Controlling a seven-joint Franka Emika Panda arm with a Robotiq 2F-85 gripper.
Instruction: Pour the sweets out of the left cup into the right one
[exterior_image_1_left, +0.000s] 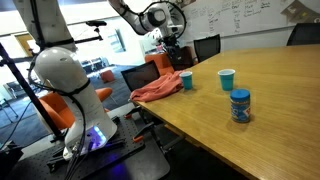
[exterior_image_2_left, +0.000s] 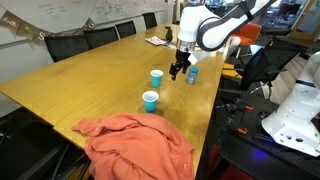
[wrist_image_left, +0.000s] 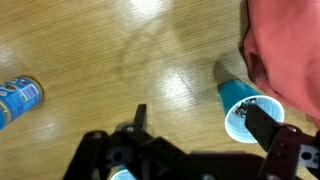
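1. Yellow-brown wooden surface (wrist_image_left: 120, 60): varnished, glossy, glare across the planks.
2. Salmon-pink crumpled cloth (wrist_image_left: 285, 45): soft fabric, matt.
3. Darker teal-blue tapered cup (exterior_image_1_left: 185, 80) and lighter cyan tapered cup with pale rim (exterior_image_1_left: 227, 78): smooth walls; plastic or paper, can't tell.
4. Black pincer (wrist_image_left: 195, 110): matt, hard-looking.

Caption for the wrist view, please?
Open fingers above the table, teal cup beside the orange cloth, blue jar opposite.
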